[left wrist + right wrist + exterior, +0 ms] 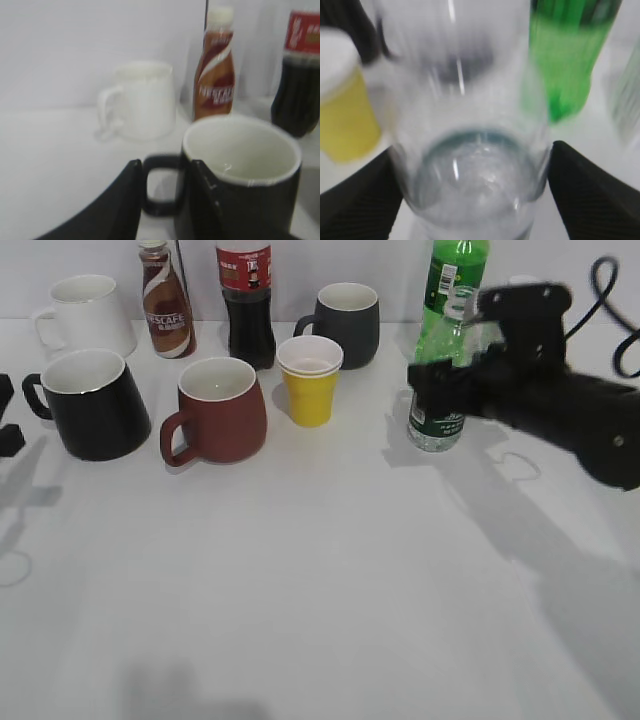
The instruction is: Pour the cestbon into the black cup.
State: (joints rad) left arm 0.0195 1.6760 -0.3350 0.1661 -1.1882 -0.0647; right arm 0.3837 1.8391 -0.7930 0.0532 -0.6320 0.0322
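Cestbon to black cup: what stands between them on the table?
Exterior view: between the cestbon and the black cup stand the yellow paper cup and the brown-red mug.

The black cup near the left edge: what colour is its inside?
White inside the black cup, clearest in the left wrist view.

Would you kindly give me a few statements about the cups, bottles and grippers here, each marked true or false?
1. The right gripper has its fingers on either side of the cestbon. True.
2. The black cup stands at the right end of the table. False: it stands at the left, beside the brown-red mug.
3. The left gripper straddles the black cup's handle. True.
4. The yellow cup lies on its side. False: it stands upright.
5. The cestbon is tilted over the black cup. False: it stands upright on the table, far from it.
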